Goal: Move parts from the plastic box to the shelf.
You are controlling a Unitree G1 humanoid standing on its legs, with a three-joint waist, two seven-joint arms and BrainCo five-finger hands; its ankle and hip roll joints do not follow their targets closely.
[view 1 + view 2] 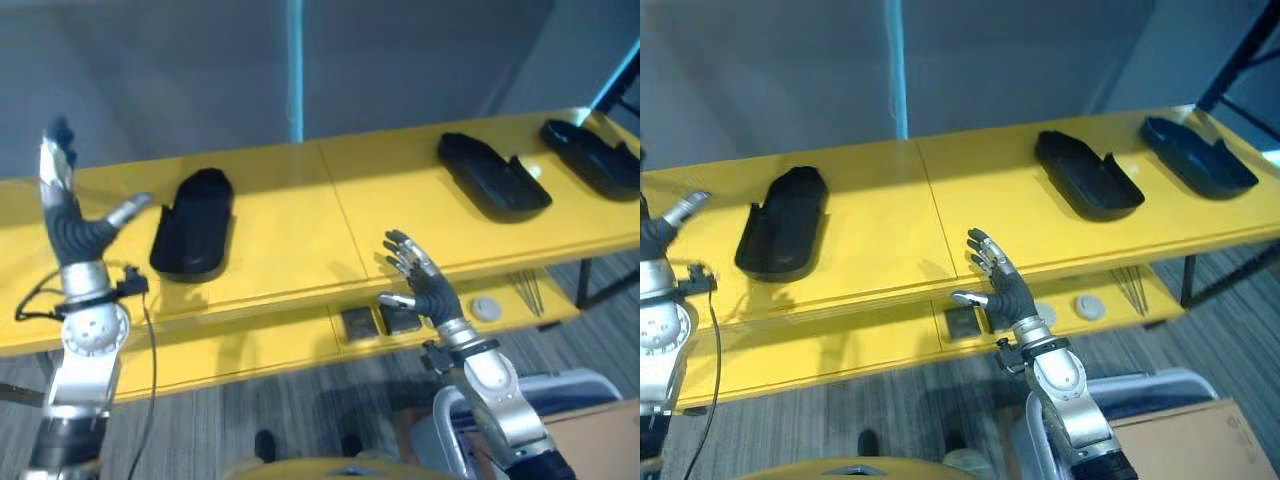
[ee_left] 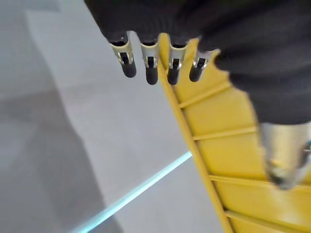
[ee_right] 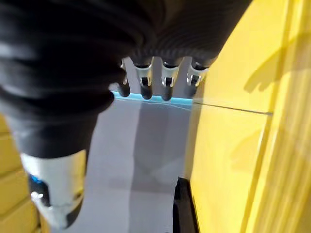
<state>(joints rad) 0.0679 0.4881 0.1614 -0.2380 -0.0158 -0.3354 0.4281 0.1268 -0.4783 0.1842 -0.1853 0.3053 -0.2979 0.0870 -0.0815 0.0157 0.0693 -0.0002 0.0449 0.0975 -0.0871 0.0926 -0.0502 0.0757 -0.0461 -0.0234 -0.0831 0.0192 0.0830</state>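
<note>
Three long black moulded parts lie on the yellow shelf (image 1: pixel 300 210): one part (image 1: pixel 193 222) at the left, a second part (image 1: pixel 493 175) right of the middle, and a third part (image 1: pixel 592 156) at the far right. My left hand (image 1: pixel 68 215) is raised at the left end of the shelf, fingers straight and holding nothing, a little left of the left part. My right hand (image 1: pixel 418 276) hovers over the shelf's front edge near the middle, fingers spread and empty. In the wrist views the left hand's fingers (image 2: pixel 150 70) and the right hand's fingers (image 3: pixel 165 80) point out straight.
A lower yellow ledge (image 1: pixel 300 340) runs under the shelf, carrying two dark square pads (image 1: pixel 380 320), two small round discs (image 1: pixel 486 309) and some thin rods (image 1: pixel 530 292). A grey wall with a light blue stripe (image 1: pixel 295 70) stands behind. A brown carton (image 1: pixel 1180 440) stands at lower right.
</note>
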